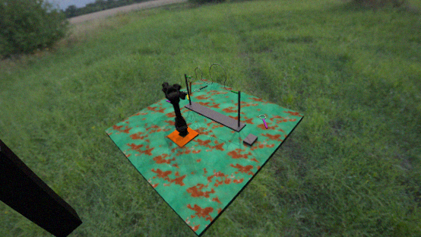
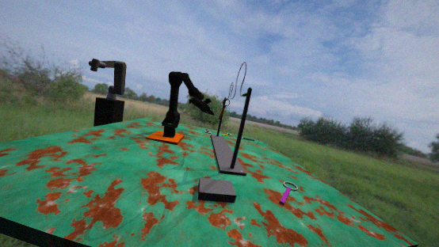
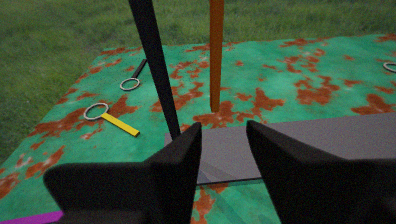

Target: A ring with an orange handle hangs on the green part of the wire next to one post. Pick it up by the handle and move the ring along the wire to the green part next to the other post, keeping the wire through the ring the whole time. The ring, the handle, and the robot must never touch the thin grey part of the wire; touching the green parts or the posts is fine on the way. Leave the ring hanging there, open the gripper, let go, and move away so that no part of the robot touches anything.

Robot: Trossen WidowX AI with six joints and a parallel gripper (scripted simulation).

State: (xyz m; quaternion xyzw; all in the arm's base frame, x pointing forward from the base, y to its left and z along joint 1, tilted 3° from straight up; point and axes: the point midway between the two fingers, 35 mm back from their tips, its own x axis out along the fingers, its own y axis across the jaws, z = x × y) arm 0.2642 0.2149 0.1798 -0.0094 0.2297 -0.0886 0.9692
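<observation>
Toward the bench's far corner, open fingers stand off a hanging handle

Near that corner of the bench (image 1: 213,159) (image 2: 131,190) (image 3: 100,145), the ring (image 2: 229,104) hangs at the far post (image 1: 187,83) (image 2: 219,127) (image 3: 155,60), its orange handle (image 1: 191,87) (image 2: 221,113) (image 3: 216,55) pointing down. The other post (image 1: 238,110) (image 2: 241,127) stands toward the bench's right corner. I can't tell from these views whether this is the ring's start or its finish

What worries me is the far post, close beside the handle: a sideways swing of the gripper (image 1: 185,95) (image 2: 213,114) (image 3: 224,125) could knock either one. A bumped handle might set the ring swinging against the thin grey wire (image 1: 216,63) (image 2: 244,62). If a carry is still due, a low or crooked grip would let the ring tilt through the loops; if it is done, backing straight off seems safest

As for the fingers, they are parted partway, with nothing between them. The handle's lower end shows just beyond the tips, apart from them
</observation>
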